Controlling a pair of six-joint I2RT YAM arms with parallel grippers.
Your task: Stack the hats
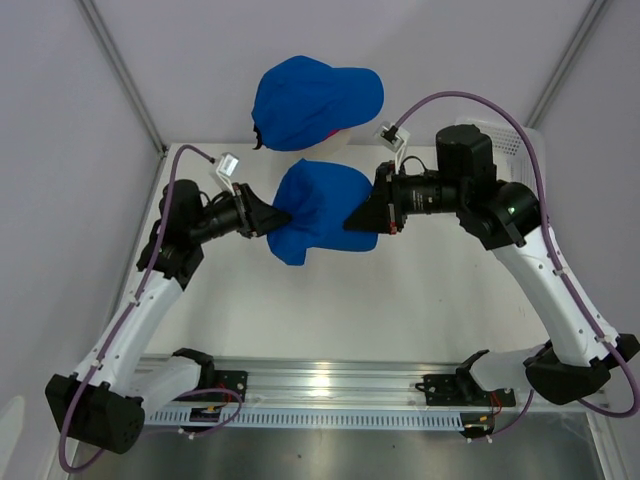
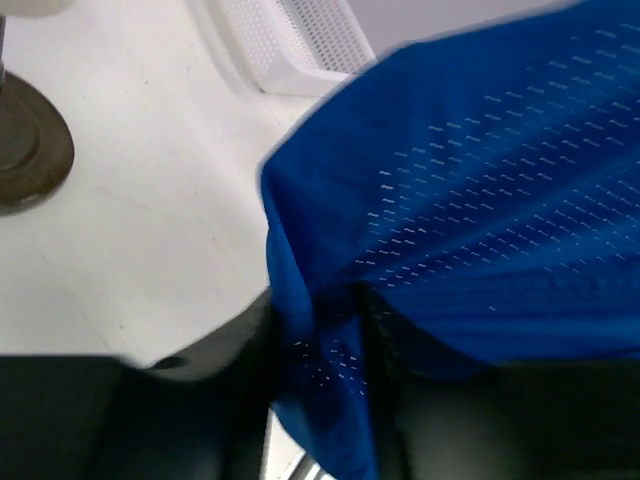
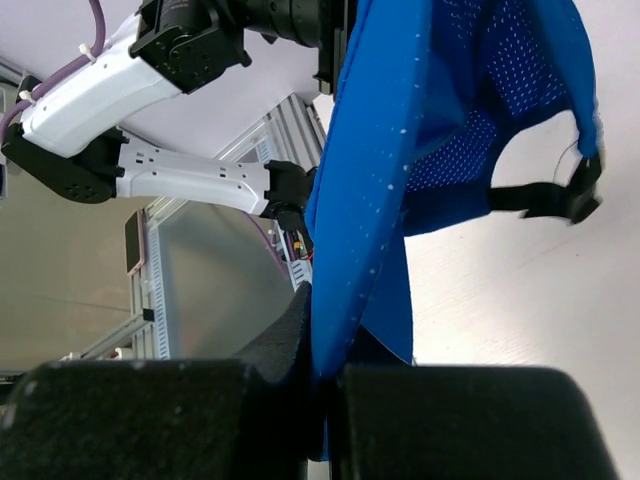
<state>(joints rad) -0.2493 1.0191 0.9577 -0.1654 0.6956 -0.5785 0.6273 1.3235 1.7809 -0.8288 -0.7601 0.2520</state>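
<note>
Fingers (image 3: 280,345) of the right gripper (image 1: 358,220) are pressed tight together on one edge of the blue cap (image 1: 320,205), with the fabric running straight down between them. On the opposite edge, the left gripper (image 1: 272,218) has a fold of the same cap filling the gap between its dark fingers (image 2: 225,350). We cannot tell whether they are truly clamped on it.

We see the cap hanging between the two grippers, lifted off the white table (image 1: 420,310) near its middle. It is royal blue, soft and sagging, its cloth dotted with fine rows of perforations. From the right wrist we look into its hollow underside, where a black strap (image 3: 530,198) spans the rear opening.

Behind it, near the table's far edge, a second blue cap (image 1: 315,100) sits higher up, rounded and full. A sliver of magenta-pink (image 1: 336,131) shows under its lower rim. The left wrist view catches a dark round stand base (image 2: 30,140) to the left. A white mesh basket (image 1: 500,135) stands at the far right corner.
</note>
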